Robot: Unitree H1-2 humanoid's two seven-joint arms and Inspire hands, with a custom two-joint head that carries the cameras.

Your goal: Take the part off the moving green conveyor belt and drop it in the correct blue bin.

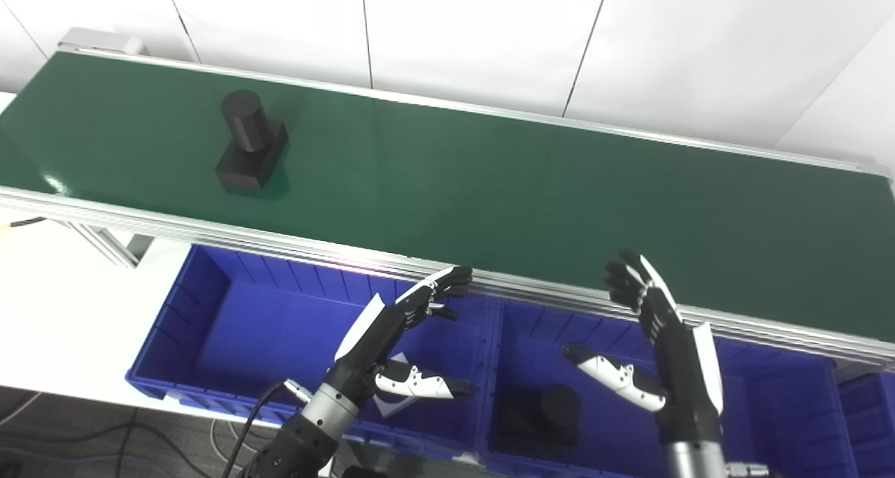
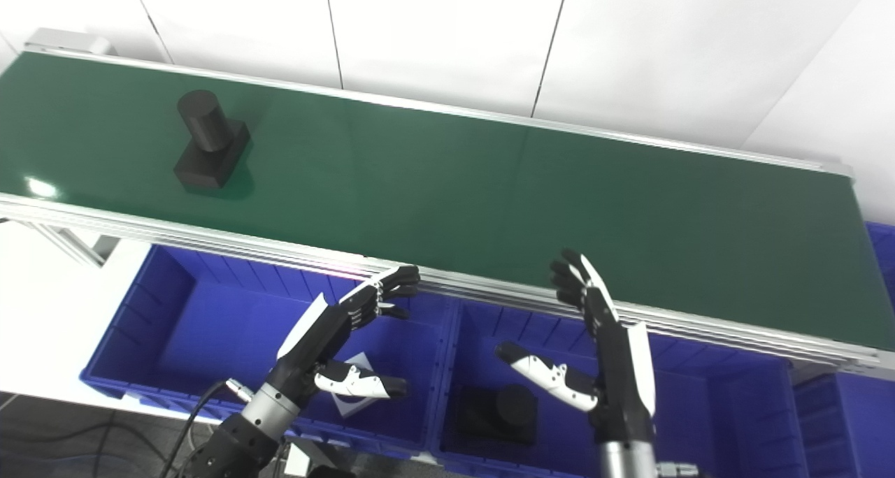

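Observation:
A black part (image 1: pixel 249 140), an upright cylinder on a square base, rides on the green conveyor belt (image 1: pixel 489 184) at its far left. My left hand (image 1: pixel 402 331) is open and empty, held over the left blue bin (image 1: pixel 231 324), well right of and below the part. My right hand (image 1: pixel 647 338) is open and empty, raised over the right blue bin (image 1: pixel 769 408) near the belt's front rail. A second black part (image 1: pixel 542 411) lies inside the right bin.
A white label (image 1: pixel 395 387) lies on the floor of the left bin under my left hand. A silver rail (image 1: pixel 210 230) edges the belt's front. A white wall stands behind the belt. Another blue bin (image 1: pixel 870 401) shows at far right.

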